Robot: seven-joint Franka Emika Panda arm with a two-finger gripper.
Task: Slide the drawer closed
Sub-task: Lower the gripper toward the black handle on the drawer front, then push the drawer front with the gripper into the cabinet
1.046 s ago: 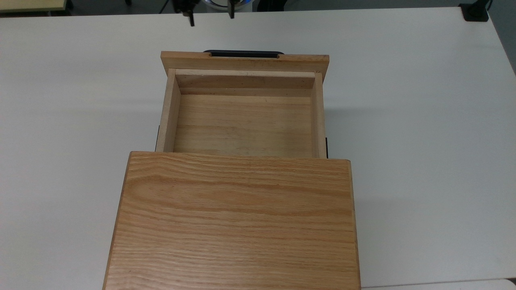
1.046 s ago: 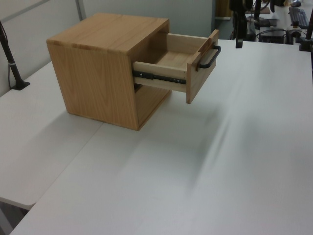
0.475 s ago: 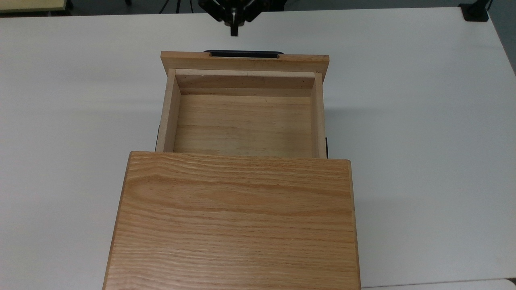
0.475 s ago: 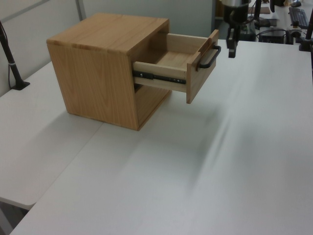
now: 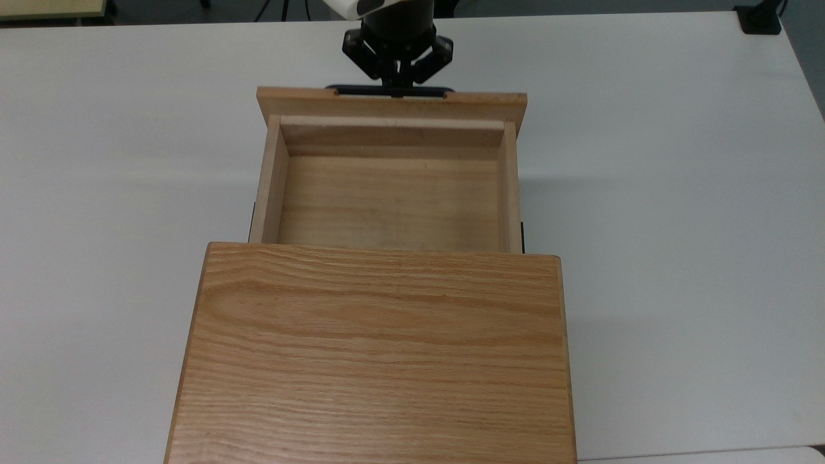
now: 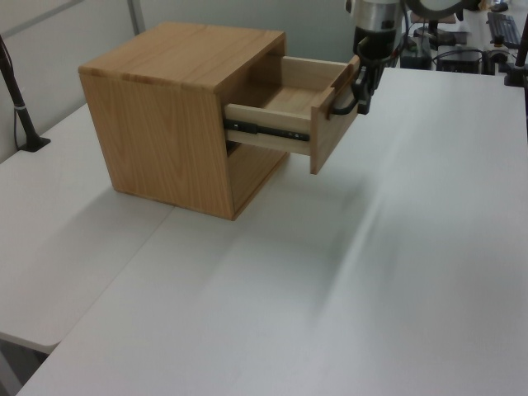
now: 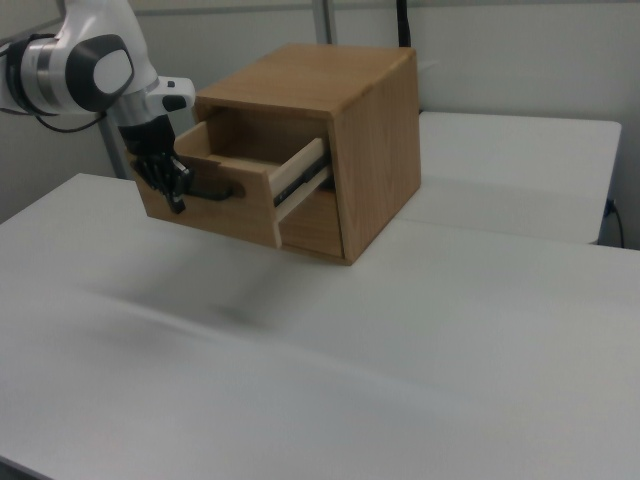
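The drawer (image 5: 390, 200) is a light wooden tray, empty inside, standing far out of the oak cabinet (image 5: 380, 354). Its wide front panel (image 6: 330, 128) carries a thin black bar handle (image 5: 361, 90). My gripper (image 5: 398, 82) is shut, and its tips press against the middle of the handle from the side away from the cabinet. In the left view the gripper (image 6: 363, 101) hangs down in front of the panel. In the right view the gripper (image 7: 177, 202) touches the handle (image 7: 215, 190) at the drawer's front (image 7: 235, 215).
The cabinet stands on a white table (image 5: 677, 225) with open surface on both sides and in front of the drawer. A black clamp post (image 6: 21, 107) rises at the left view's left edge. A black mount (image 5: 759, 19) sits at the top view's upper right corner.
The gripper's fingers came together, and it dropped down to the handle. The drawer's front panel has slid slightly toward the cabinet.
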